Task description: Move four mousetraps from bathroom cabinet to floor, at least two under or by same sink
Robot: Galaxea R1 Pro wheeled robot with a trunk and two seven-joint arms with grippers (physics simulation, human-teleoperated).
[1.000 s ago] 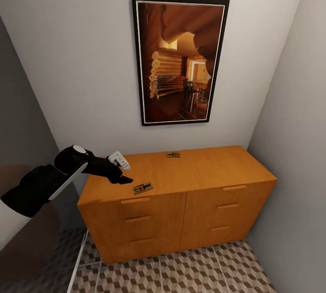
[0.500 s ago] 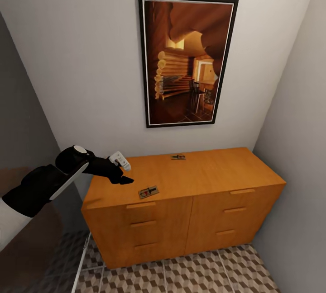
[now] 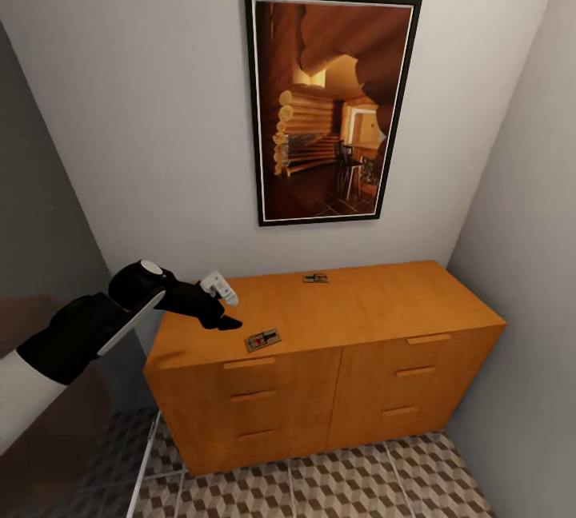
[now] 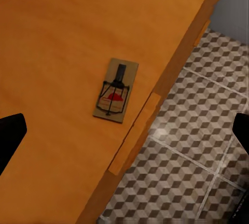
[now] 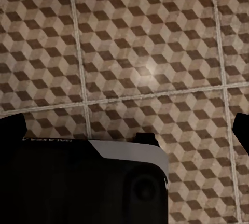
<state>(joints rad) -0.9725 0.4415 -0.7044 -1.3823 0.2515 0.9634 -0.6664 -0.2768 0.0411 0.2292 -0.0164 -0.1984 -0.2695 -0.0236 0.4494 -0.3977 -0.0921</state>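
Left pincer [image 3: 226, 316] hangs over the left end of the cabinet [image 3: 360, 318] top, above the front edge, empty, fingers spread wide: in the left wrist view its dark fingertips [image 4: 10, 133] sit at opposite edges with the cabinet top between them. Near mousetrap [image 3: 262, 339] lies flat on the orange-brown top, just beside the front edge, above the upper left drawer handle [image 3: 248, 362], near the pincer but not touching it. Left wrist view shows the same trap [image 4: 115, 89] with a red spot and dark wire, tilted slightly relative to the cabinet edge. Far mousetrap [image 3: 315, 277] lies flat at the back of the top, near the wall, well apart from the first. Framed picture [image 3: 332, 106] of a log interior hangs on the wall above the cabinet. Bathroom floor [image 3: 336, 486] with cube-pattern tiles runs in front of the cabinet. Right wrist view looks down at the same tiled floor [image 5: 145, 53], with a dark robot part [image 5: 83, 182] below it; the right pincer's dark fingertips [image 5: 11, 128] sit at opposite edges, spread wide, nothing between them.
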